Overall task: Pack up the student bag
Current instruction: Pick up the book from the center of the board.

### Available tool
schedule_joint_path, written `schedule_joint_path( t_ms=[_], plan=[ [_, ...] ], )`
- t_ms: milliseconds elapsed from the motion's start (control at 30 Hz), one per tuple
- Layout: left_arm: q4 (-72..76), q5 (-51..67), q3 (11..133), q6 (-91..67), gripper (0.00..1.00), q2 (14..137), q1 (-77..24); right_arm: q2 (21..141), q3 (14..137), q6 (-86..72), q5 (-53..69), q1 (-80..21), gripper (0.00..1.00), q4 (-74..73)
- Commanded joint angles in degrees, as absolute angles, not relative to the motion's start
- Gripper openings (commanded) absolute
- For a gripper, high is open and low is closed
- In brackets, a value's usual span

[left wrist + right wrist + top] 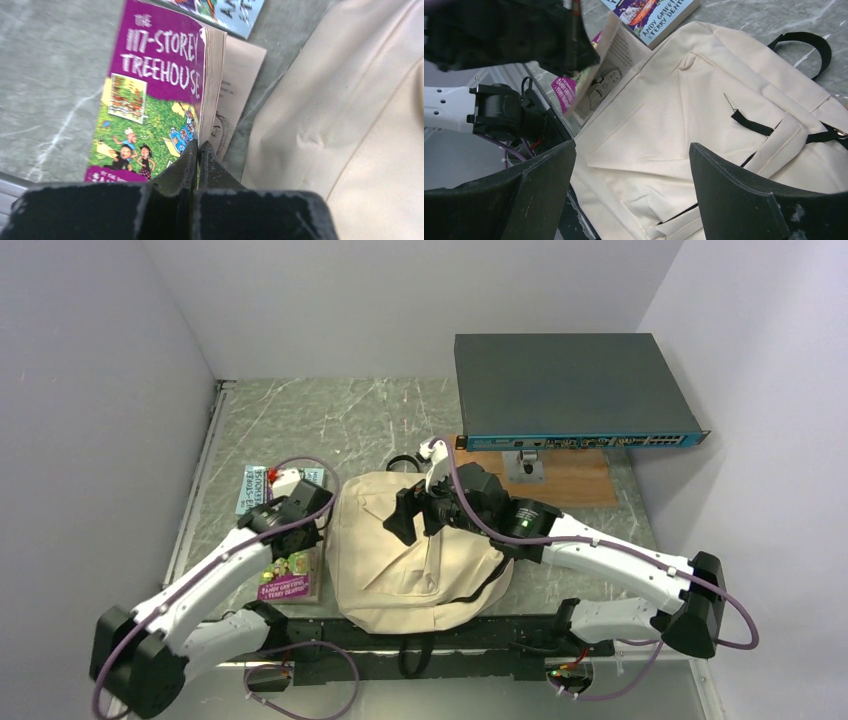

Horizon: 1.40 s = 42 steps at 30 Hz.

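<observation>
Smack in the middle of the grey-green marbled table lies the student bag, flat, between the two arms. It's soft cream canvas with a fine weave, rounded and a bit slumped, with stitched seams, a fold across the front panel and a few creases. A black webbing handle loop sticks out at its far end, and a thin black strap crosses the fabric. Can't see inside it from any view, so no idea what it holds.

Both books are out on the table just left of the bag. The purple paperback is the glossy "117-Storey Treehouse" one with a cartoon cover and a thick block of yellowish pages. A blue-covered paperback sits just beyond it.

The left gripper has its black fingers pressed together on the purple paperback's open edge, pinching the cover. From the right wrist camera the book is fanned open there, with a printed page and a line drawing showing.

The right gripper hangs over the bag with its matte black fingers spread wide, holding nothing.

At the back right there's a flat dark metal network switch resting on a wooden board.
</observation>
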<state>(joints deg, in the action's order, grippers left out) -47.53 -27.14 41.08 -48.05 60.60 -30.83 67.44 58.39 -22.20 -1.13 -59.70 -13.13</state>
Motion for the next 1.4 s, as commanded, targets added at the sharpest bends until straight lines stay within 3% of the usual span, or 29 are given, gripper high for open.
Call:
schedule_joint_path(
  t_ms=[0,267,567,733,1367],
  plan=[
    [-53.1,-34.5,45.6,-46.3,0.00,51.1,-30.7,69.3,60.8,-24.2,1.8,-59.5,0.87,-8.9],
    [-51.9,-34.2,48.1,-43.3,0.00,44.5,-30.7,78.5,63.8,-31.0,9.9,-60.2,0.86,2.2],
    [-50.5,-33.4,47.1,-41.7,0.00,44.0,-30.6,90.8,65.3,-35.7,7.9,-66.6,0.81,10.0],
    [-49.4,-32.6,45.8,-41.2,0.00,43.0,-30.7,95.3,63.7,-37.8,9.6,-68.4,0.72,17.0],
    [-42.9,-28.8,40.8,-39.7,0.00,41.4,-30.7,110.4,62.5,-45.7,10.0,-71.9,0.76,37.9]
  ],
)
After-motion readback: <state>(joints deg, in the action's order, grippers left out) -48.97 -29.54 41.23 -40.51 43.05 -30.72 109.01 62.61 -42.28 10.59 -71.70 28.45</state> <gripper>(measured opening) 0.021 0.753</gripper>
